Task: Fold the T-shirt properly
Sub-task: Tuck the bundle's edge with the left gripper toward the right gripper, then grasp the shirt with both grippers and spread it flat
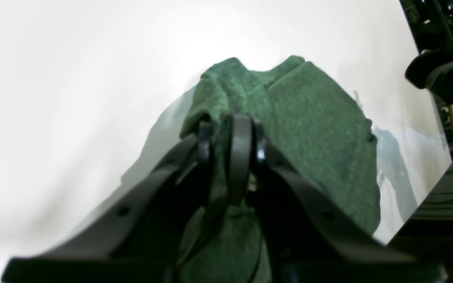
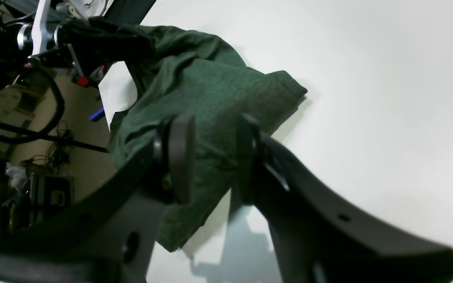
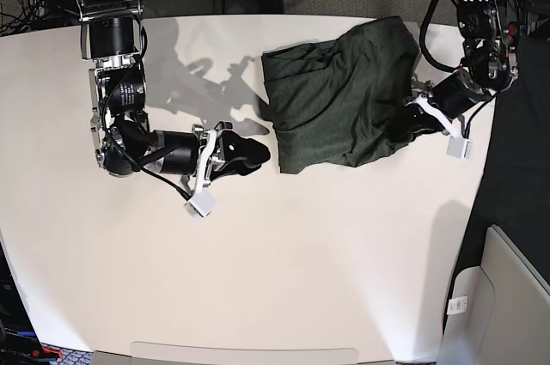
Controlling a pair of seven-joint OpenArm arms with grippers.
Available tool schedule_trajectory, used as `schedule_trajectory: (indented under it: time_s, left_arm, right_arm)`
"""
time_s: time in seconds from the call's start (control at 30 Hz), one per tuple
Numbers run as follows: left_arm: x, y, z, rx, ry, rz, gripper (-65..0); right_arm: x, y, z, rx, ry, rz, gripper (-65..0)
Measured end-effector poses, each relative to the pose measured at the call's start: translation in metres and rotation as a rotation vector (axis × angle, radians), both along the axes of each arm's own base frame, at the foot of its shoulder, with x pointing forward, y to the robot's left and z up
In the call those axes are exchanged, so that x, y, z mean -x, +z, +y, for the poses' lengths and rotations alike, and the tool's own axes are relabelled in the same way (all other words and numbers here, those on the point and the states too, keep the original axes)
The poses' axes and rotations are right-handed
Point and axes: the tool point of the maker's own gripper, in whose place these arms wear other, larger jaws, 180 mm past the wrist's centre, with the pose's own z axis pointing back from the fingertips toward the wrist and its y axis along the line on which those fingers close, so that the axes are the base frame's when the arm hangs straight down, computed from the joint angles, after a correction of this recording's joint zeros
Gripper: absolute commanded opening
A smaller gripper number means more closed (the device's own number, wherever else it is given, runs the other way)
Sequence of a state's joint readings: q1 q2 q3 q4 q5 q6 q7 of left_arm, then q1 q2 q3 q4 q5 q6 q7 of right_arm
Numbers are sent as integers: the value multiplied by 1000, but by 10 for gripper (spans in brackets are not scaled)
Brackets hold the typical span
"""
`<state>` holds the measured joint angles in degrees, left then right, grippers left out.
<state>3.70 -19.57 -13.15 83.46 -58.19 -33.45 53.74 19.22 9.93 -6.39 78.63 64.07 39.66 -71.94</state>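
Left claw (image 1: 230,149) pinches T-shirt (image 1: 313,129); right claw (image 2: 210,157) agape.

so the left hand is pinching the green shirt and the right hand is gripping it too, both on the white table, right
Not quite. The left hand is shut on the green shirt, but the right hand holds nothing. The right wrist view shows its jaws apart with nothing between them, and the base view shows it short of the shirt's edge, over the white table.

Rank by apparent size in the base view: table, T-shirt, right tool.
1. table, fills most of the view
2. T-shirt, bunched at the far side
3. right tool, smallest
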Motion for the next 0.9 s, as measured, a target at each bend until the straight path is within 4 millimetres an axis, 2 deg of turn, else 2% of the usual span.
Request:
schedule_trajectory:
  time_s: [0.1, 0.3, 0.43, 0.6, 0.7, 0.8, 0.9]
  left_arm:
    - [2, -7, 5, -56, -5, 19, -578]
    - [5, -18, 10, -133, -14, 49, -382]
    - [5, -16, 18, -129, 16, 40, -292]
    - [15, -10, 57, -150, 128, 41, -294]
    - [14, 10, 67, -160, 176, -24, -306]
    - [31, 27, 59, -206, 149, -69, -339]
    - [62, 21, 40, -268, 68, 4, -417]
  right_arm:
    - [0, 0, 1, -1, 1, 0, -489]
    - [0, 0, 1, 1, 3, 0, -489]
    - [-1, 1, 1, 3, 3, -5, -489]
    - [-14, 7, -3, 49, -3, -46, -489]
    - [-26, 11, 0, 99, -7, -83, -489]
    - [-37, 18, 12, 147, 1, -129, -489]
    - [-50, 24, 28, 206, 13, -174, -490]
